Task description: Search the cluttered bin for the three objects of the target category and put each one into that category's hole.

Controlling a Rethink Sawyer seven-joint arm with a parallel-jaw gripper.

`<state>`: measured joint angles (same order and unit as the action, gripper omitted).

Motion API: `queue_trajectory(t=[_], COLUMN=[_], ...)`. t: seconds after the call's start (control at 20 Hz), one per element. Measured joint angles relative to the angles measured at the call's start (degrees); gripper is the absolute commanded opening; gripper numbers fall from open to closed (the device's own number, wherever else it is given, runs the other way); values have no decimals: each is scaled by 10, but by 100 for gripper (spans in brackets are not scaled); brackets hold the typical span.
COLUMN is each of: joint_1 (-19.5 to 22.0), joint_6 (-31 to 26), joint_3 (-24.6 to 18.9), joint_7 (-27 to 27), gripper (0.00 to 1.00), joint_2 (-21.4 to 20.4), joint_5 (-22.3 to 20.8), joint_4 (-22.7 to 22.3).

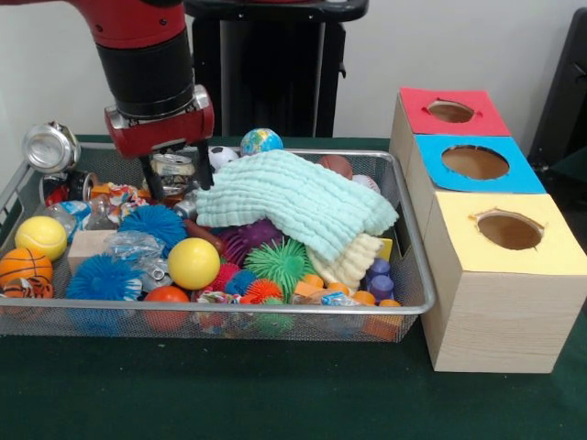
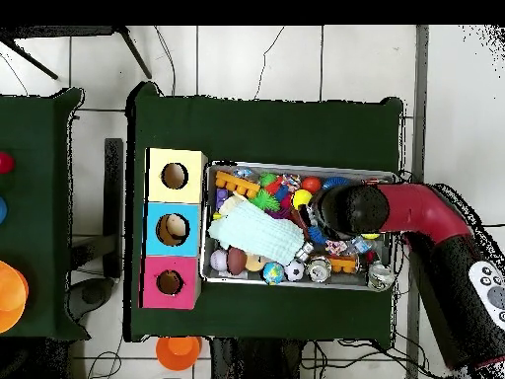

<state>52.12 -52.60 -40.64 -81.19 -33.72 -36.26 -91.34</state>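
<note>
My gripper (image 1: 177,179) is down in the back left part of the wire bin (image 1: 404,310), open, its black fingers (image 1: 150,181) on either side of a crushed silver can (image 1: 174,167). A second silver can (image 1: 49,147) rests at the bin's left rim, also seen as a can (image 2: 380,277) in the overhead view. Right of the bin stand three wooden boxes with holes in red (image 1: 450,111), blue (image 1: 475,162) and yellow (image 1: 510,230) tops. In the overhead view the arm (image 2: 350,209) hides the gripper.
A pale green cloth (image 1: 293,197) covers the bin's middle, over a cream cloth (image 1: 353,257). Around it lie spiky balls (image 1: 280,261), a yellow ball (image 1: 193,263), a tennis ball (image 1: 40,236), a small basketball (image 1: 25,270), a globe ball (image 1: 261,141) and a wooden block (image 1: 90,246).
</note>
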Motion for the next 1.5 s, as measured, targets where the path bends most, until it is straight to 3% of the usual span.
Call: queue_trajectory(t=[0.45, 0.9, 1.5], joint_1=[30, 31, 34], joint_6=[0, 0, 0], joint_3=[-19, -19, -19], joint_7=[0, 0, 0], gripper=[100, 100, 100], joint_2=[-4, 11, 32], joint_5=[-2, -35, -43], joint_4=[-1, -1, -1])
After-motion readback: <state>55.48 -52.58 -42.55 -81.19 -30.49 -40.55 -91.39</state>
